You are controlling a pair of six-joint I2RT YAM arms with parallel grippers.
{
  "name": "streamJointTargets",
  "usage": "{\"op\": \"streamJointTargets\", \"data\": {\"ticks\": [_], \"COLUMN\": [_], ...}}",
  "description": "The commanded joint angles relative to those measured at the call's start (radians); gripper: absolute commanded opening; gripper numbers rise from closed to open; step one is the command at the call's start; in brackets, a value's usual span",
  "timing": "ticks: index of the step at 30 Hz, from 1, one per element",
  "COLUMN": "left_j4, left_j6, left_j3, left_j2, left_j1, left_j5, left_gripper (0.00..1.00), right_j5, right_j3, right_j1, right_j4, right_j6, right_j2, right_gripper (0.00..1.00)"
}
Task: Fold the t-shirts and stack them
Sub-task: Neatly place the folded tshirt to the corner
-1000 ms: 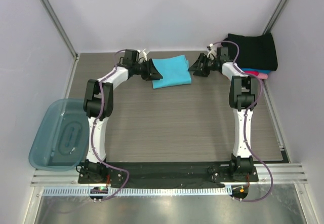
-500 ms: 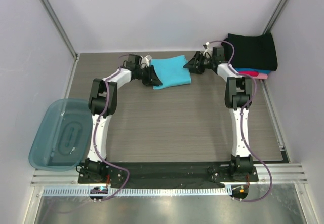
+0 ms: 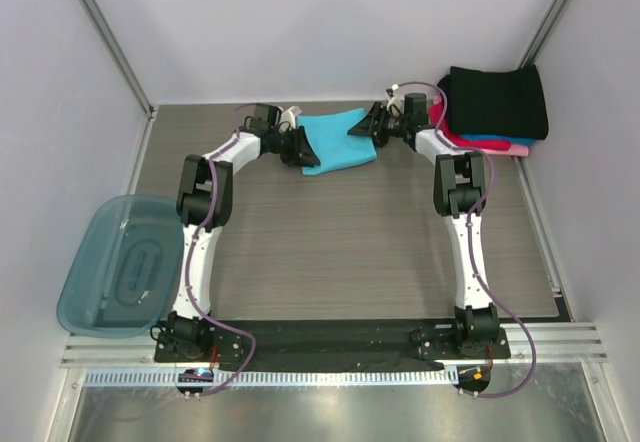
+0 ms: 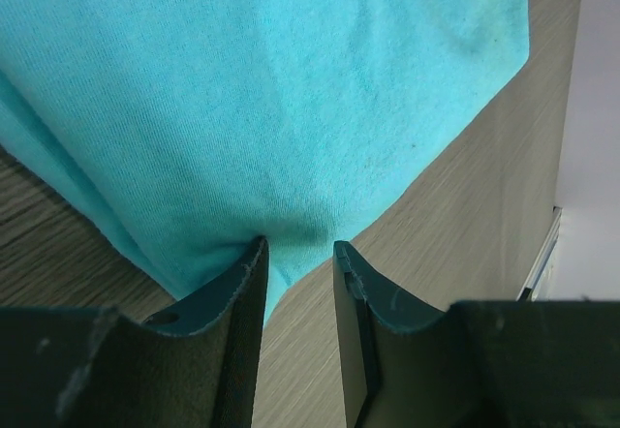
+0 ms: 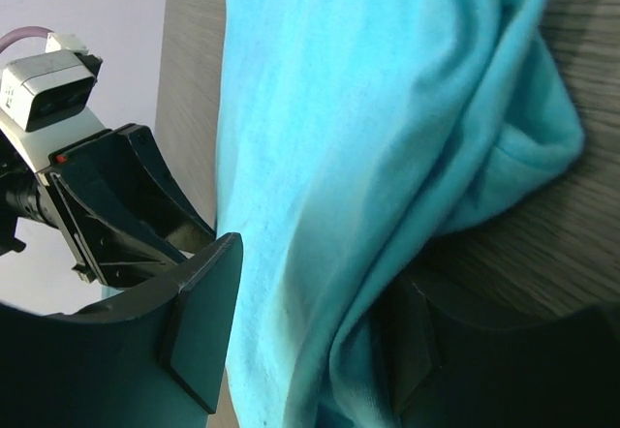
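Note:
A bright turquoise t-shirt (image 3: 340, 140), folded into a rectangle, lies on the table at the back centre. My left gripper (image 3: 300, 149) is at its near-left corner. In the left wrist view the jaws (image 4: 298, 254) stand a little apart, with the tip of the shirt's corner (image 4: 291, 108) between the fingertips. My right gripper (image 3: 362, 127) is at the shirt's right edge. In the right wrist view it (image 5: 315, 331) is open, with the thick folded edge (image 5: 387, 157) between its fingers. A stack with a black shirt (image 3: 497, 102) on top of pink and blue ones (image 3: 500, 144) sits in the back right corner.
A translucent blue-grey plastic bin (image 3: 118, 265) stands off the table's left edge. White walls close in the back and both sides. The arm bases stand on the black rail (image 3: 330, 337) at the near edge.
My right gripper has moved left from beside the stack onto the turquoise shirt's right edge. My left gripper has lowered at the near-left corner.

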Motion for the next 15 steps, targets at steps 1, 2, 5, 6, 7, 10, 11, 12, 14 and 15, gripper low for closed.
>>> {"op": "streamJointTargets", "data": {"ticks": [1, 2, 5, 6, 7, 10, 11, 12, 14, 15], "left_j4": [-0.014, -0.02, -0.031, -0.034, -0.037, -0.048, -0.054, -0.056, -0.074, -0.082], "left_j6": [0.028, 0.034, 0.048, 0.051, 0.054, 0.071, 0.077, 0.089, 0.115, 0.132], "left_j3": [0.037, 0.037, 0.037, 0.037, 0.034, 0.032, 0.034, 0.037, 0.044, 0.049], "left_j2": [0.022, 0.024, 0.021, 0.019, 0.021, 0.015, 0.013, 0.007, -0.004, -0.01], "left_j1": [-0.002, -0.004, -0.004, -0.004, -0.004, -0.007, -0.008, -0.008, -0.008, -0.007], "left_j5": [-0.035, -0.035, -0.04, -0.043, -0.044, -0.055, -0.061, -0.064, -0.081, -0.092], "left_gripper": [0.35, 0.35, 0.34, 0.35, 0.34, 0.35, 0.34, 0.35, 0.34, 0.35], "right_j5": [0.036, 0.025, 0.01, 0.008, 0.008, 0.014, 0.018, 0.019, 0.019, 0.021], "right_j3": [-0.024, -0.028, -0.038, -0.038, -0.035, -0.024, -0.022, -0.012, 0.005, 0.022], "right_j1": [0.041, 0.042, 0.051, 0.053, 0.051, 0.048, 0.045, 0.041, 0.022, 0.016], "right_j4": [-0.054, -0.042, -0.008, -0.004, -0.002, 0.001, 0.001, 0.001, -0.001, -0.004], "right_j6": [0.049, 0.065, 0.1, 0.099, 0.1, 0.085, 0.081, 0.073, 0.062, 0.047], "right_j2": [0.088, 0.094, 0.118, 0.121, 0.126, 0.121, 0.115, 0.099, 0.08, 0.066], "right_gripper": [0.61, 0.61, 0.61, 0.58, 0.55, 0.21, 0.12, 0.05, 0.03, 0.01]}}
